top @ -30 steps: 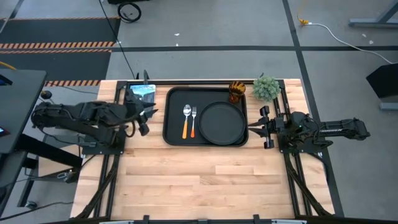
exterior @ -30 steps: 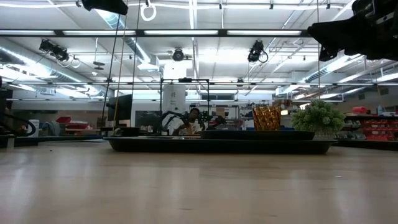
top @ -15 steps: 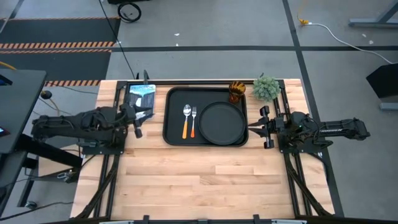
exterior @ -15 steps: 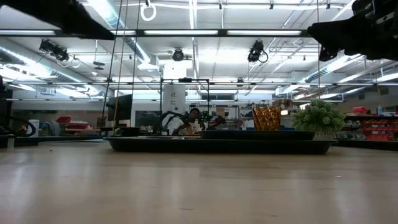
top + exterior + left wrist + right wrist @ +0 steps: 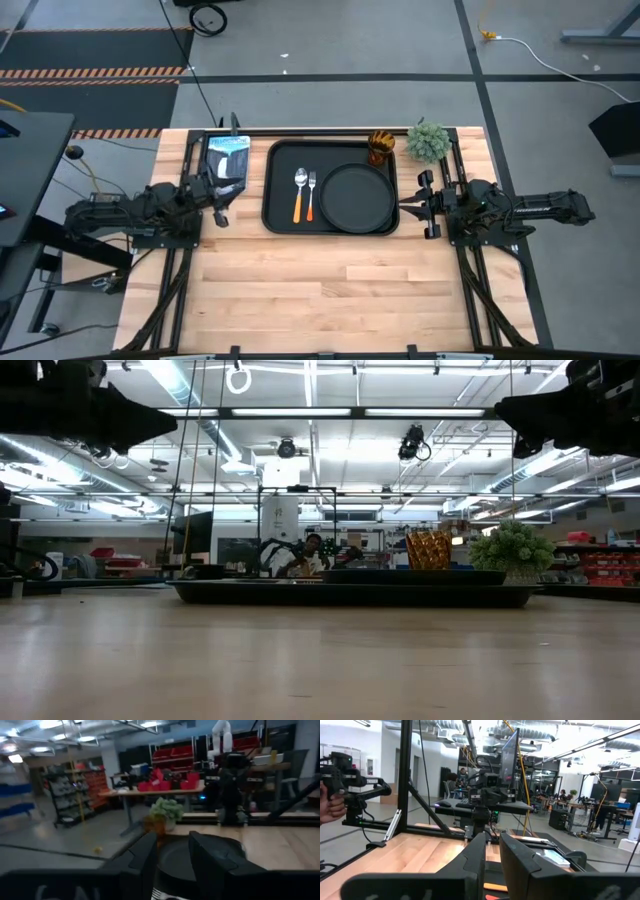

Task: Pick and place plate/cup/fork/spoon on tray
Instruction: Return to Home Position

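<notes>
The black tray (image 5: pixel 282 215) lies at the table's far middle. On it the round black plate (image 5: pixel 357 197) fills the right half. The spoon (image 5: pixel 300 192) and the fork (image 5: pixel 311 193) lie side by side on the left half, handles toward the near edge. The amber cup (image 5: pixel 381 147) stands upright at the tray's far right corner. My left gripper (image 5: pixel 224 197) is open and empty, left of the tray. My right gripper (image 5: pixel 407 206) is empty just right of the tray, with a narrow gap between its fingers.
A small green potted plant (image 5: pixel 428 141) stands right of the cup. A light blue flat item (image 5: pixel 228 155) lies left of the tray at the far edge. The near half of the wooden table (image 5: pixel 330 290) is bare. A person's hand (image 5: pixel 331 802) shows beyond the table.
My left gripper has come down and turned, staying left of the tray. The things on the tray have not moved.
</notes>
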You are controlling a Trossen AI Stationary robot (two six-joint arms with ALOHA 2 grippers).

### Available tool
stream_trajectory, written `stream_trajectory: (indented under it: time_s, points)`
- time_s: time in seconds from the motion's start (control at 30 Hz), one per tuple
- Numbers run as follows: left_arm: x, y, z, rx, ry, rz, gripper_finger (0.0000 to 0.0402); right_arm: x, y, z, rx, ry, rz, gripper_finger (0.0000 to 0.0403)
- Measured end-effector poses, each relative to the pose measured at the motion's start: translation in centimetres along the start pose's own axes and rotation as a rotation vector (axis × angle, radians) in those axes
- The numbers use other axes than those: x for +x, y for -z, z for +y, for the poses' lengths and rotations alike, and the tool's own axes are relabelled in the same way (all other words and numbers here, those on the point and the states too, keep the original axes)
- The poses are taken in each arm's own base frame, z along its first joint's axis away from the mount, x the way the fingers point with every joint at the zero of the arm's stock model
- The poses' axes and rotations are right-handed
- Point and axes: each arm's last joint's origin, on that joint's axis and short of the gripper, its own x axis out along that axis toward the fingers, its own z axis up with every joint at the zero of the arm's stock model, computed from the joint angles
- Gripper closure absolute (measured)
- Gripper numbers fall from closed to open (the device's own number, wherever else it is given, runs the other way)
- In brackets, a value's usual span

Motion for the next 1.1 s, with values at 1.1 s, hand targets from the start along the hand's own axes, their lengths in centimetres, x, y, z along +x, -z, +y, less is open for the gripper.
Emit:
stream_trajectory:
  time_s: [1.1]
  points:
    - [-0.06, 1.08, -0.68, -0.269, 0.18, 0.034, 0.028, 0.0, 0.0, 0.0, 0.0, 0.0, 0.0, 0.0339]
